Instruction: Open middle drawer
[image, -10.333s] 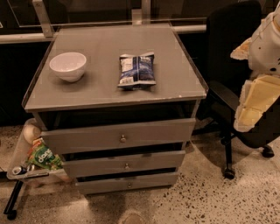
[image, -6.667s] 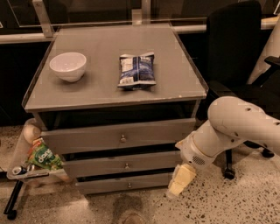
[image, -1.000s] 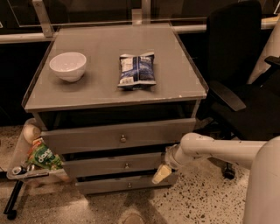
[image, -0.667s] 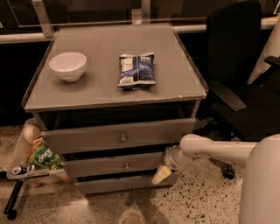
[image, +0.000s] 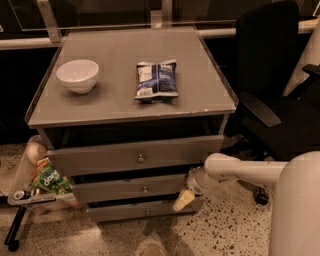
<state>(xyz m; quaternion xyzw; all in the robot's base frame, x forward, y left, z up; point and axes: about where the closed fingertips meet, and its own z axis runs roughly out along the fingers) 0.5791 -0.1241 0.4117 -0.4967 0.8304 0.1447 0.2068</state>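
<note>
The middle drawer (image: 120, 190) is a grey front with a small round metal knob (image: 145, 189), between the taller top front (image: 100, 159) and the narrow bottom front (image: 125, 213) of a grey cabinet. It sits about flush with the other fronts. My gripper (image: 183, 200), cream-tipped on a white arm (image: 235, 171) that comes in from the right, is at the right end of the middle drawer front. It is right of the knob and apart from it.
On the cabinet top (image: 115, 105) stand a white bowl (image: 78, 75) and a blue chip bag (image: 156, 80). A black office chair (image: 280, 100) is close on the right. A holder with snack packets (image: 47, 180) hangs at the cabinet's left side. The floor is speckled.
Over ten seconds my arm came down from the upper right to the right end of the middle drawer. In the last second it has barely moved. The drawer has not shifted.
</note>
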